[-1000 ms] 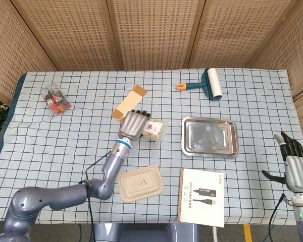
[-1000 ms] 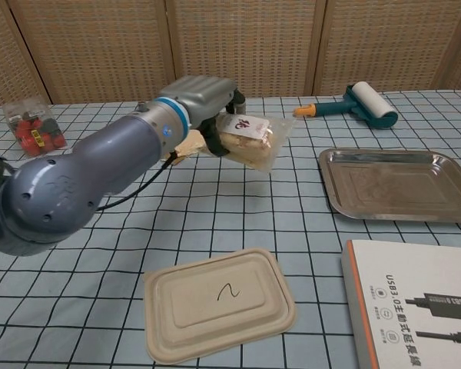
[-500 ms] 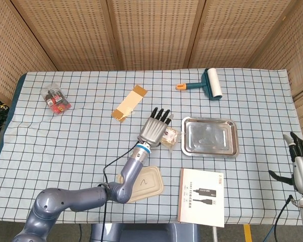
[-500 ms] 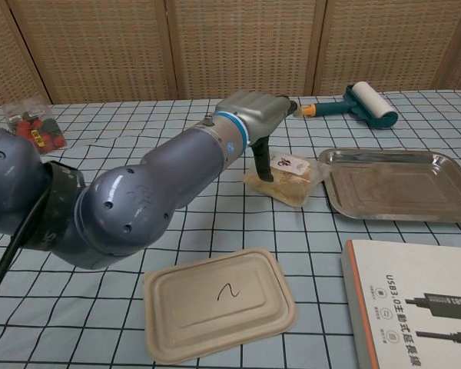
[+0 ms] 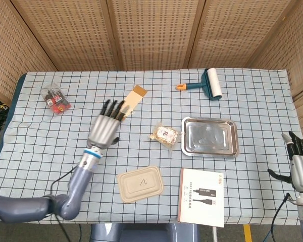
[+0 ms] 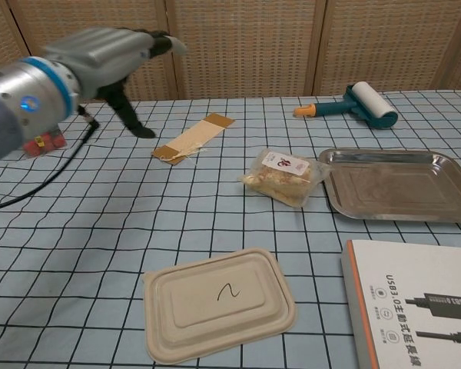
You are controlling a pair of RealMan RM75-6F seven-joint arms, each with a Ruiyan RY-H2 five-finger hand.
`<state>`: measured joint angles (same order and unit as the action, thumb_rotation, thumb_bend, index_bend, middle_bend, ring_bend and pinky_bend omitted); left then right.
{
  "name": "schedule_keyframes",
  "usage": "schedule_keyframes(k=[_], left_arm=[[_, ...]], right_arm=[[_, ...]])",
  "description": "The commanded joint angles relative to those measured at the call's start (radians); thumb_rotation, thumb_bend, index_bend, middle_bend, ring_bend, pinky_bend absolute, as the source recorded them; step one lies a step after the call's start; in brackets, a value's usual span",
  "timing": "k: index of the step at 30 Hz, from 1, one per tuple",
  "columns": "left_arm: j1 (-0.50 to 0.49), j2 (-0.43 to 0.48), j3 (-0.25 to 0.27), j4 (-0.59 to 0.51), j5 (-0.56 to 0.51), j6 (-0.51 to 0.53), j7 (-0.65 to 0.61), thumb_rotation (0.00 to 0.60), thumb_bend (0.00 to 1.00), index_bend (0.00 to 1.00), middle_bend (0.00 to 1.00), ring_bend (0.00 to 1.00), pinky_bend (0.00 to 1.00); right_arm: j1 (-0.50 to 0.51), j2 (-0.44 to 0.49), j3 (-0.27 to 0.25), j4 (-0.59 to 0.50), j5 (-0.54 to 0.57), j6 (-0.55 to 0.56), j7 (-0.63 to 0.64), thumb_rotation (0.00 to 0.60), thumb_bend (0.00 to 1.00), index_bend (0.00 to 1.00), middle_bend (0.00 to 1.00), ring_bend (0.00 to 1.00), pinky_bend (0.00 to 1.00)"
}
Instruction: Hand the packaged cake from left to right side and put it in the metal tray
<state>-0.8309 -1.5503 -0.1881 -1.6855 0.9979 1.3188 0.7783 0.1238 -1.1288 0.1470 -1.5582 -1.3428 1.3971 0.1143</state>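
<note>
Cake (image 5: 164, 135), in its clear wrapper, lies flat on the bench (image 5: 50, 151) just beside the tray's (image 5: 210, 149) left rim, not in it. No hand touches it.

Left hand (image 5: 104, 129): raised, well left of the tray; fingers (image 5: 112, 108) spread, holding nothing. Right hand (image 5: 299, 167): well right of the tray, at the bench's edge; fingers apart, empty.

Risks (judgement):
- The wrapper looks slick and crinkly, so fingers closing on film alone could slip or nudge the cake against the tray rim.
- The right hand must cross over the tray to reach the cake; a low pass could knock the light tray aside.
- Squeezing hard may crush the soft cake.

Views: the head view alone shows the right hand and the layout around the tray. The chest view (image 6: 280, 177) shows the label and wrapper crimp close up, and the left hand (image 6: 111, 54) only blurred.
</note>
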Motion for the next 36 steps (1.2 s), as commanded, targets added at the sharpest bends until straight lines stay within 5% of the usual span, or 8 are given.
schedule_keyframes(k=[1,10,17,22,27,36], left_arm=[[0.190,0.188,0.145,-0.123,0.118,0.157,-0.078,0.600,0.01,0.00,0.00,0.00,0.00],[0.440,0.315,0.279,-0.075,0.246,0.302,-0.369,0.600,0.01,0.00,0.00,0.00,0.00],[0.537,0.357,0.290,-0.012,0.288,0.328,-0.517,0.600,0.01,0.00,0.00,0.00,0.00],[0.557,0.373,0.263,-0.005,0.304,0.314,-0.560,0.600,0.01,0.00,0.00,0.00,0.00],[0.558,0.390,0.260,-0.007,0.313,0.249,-0.580,0.600,0.01,0.00,0.00,0.00,0.00],[0.571,0.416,0.229,0.001,0.321,0.193,-0.632,0.600,0.01,0.00,0.00,0.00,0.00]], right_arm=[[0.007,-0.012,0.000,0.002,0.008,-0.012,-0.020,0.600,0.13,0.00,0.00,0.00,0.00],[0.037,-0.059,-0.006,0.019,-0.004,-0.033,-0.107,0.600,0.13,0.00,0.00,0.00,0.00],[0.099,-0.096,0.008,-0.055,-0.040,-0.066,-0.181,0.600,0.13,0.00,0.00,0.00,0.00],[0.205,-0.134,0.052,-0.183,-0.015,-0.150,-0.369,0.600,0.13,0.00,0.00,0.00,0.00],[0.351,-0.223,0.105,-0.253,0.117,-0.308,-0.537,0.600,0.13,0.00,0.00,0.00,0.00],[0.592,-0.453,0.181,-0.144,0.455,-0.420,-0.770,0.600,0.13,0.00,0.00,0.00,0.00]])
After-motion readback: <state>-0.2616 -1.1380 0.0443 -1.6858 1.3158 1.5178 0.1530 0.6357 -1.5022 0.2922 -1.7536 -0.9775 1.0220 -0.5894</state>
